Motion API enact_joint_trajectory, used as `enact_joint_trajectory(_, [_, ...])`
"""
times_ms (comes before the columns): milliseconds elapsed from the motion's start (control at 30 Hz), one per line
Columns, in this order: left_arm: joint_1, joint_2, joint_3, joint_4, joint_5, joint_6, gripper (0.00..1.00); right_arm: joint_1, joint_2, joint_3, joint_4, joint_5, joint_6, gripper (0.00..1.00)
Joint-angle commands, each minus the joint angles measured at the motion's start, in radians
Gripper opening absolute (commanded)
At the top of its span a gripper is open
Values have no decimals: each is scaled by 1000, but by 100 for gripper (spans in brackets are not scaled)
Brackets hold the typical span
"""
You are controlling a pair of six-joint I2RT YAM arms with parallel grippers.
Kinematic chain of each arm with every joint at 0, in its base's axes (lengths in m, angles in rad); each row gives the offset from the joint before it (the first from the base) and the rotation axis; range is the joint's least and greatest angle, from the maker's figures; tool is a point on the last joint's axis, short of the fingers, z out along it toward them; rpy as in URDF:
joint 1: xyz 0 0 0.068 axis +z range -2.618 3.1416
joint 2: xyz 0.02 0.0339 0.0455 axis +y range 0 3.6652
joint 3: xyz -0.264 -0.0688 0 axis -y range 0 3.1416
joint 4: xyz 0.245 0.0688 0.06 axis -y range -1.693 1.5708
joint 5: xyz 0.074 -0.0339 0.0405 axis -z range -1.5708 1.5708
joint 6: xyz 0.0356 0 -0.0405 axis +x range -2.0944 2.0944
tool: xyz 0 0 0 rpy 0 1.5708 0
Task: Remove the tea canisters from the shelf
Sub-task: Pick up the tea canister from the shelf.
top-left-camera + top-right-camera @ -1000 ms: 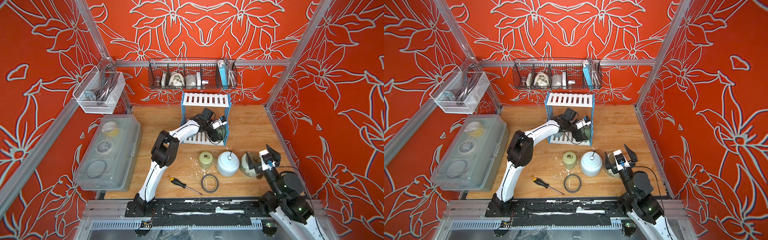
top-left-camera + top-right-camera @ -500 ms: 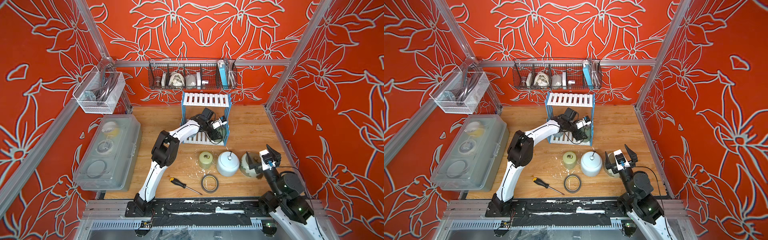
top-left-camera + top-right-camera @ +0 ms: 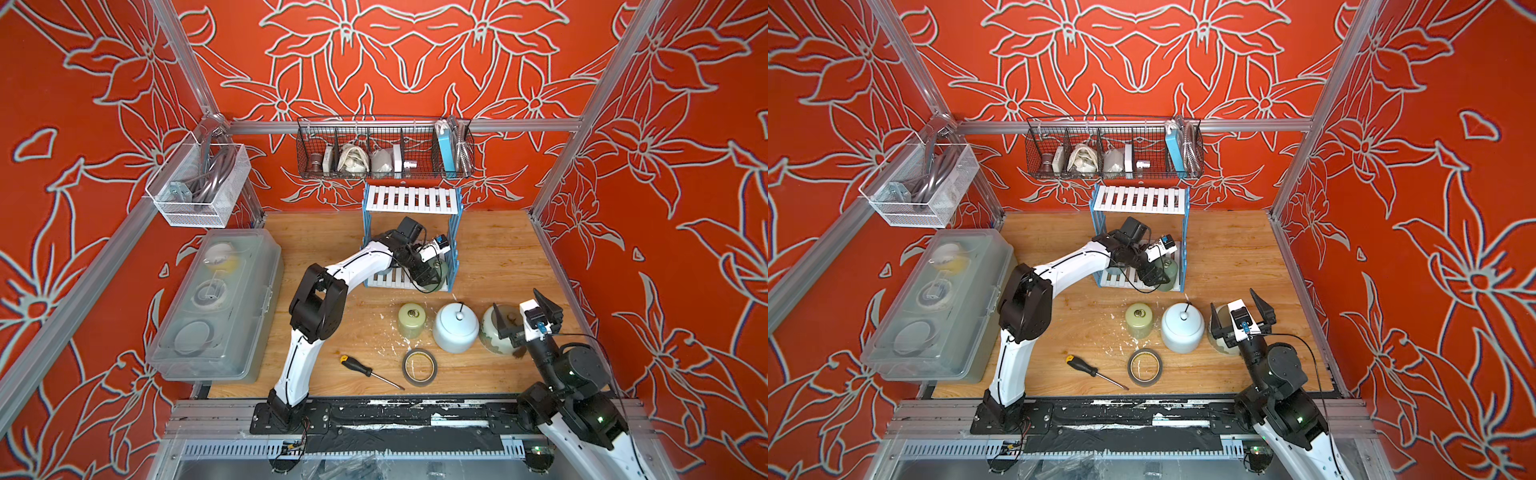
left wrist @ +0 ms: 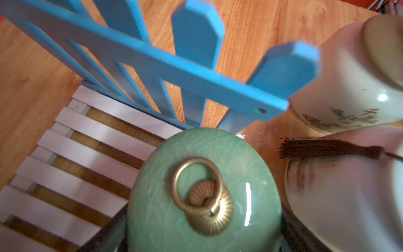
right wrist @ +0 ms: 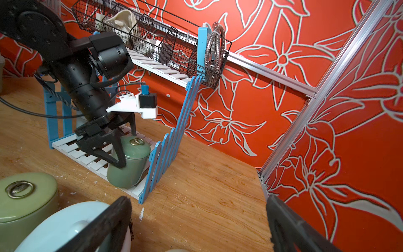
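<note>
Both left jaws nearer sage canister [image 5: 135, 168]

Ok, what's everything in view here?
shelf: 1, white-blue, table back
sage green canister: 1, shelf's lower tier
yellow-green canister: 1, table
white jar: 1, table
cream jar: 1, olive lid, table
screwdriver: 1, yellow-black, table front
tape roll: 1, grey, table front
clear box: 1, table left
black wire basket: 1, back wall
white mesh basket: 1, left wall
left claw: 1, black, gripping sage green canister
right claw: 1, black, open over cream jar
</note>
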Motion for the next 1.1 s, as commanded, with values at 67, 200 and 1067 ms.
enact_joint_trajectory(67, [2, -166, -12, 42, 55, -31, 47, -8, -5, -5, 11, -17, 2, 99])
enact_joint_trajectory(200, [3, -253, -74, 45, 59, -25, 47, -8, -10, -4, 12, -15, 2, 99])
enact_joint_trajectory(1067, [177, -798, -537, -73, 108, 29, 48, -20, 16, -4, 11, -12, -1, 100])
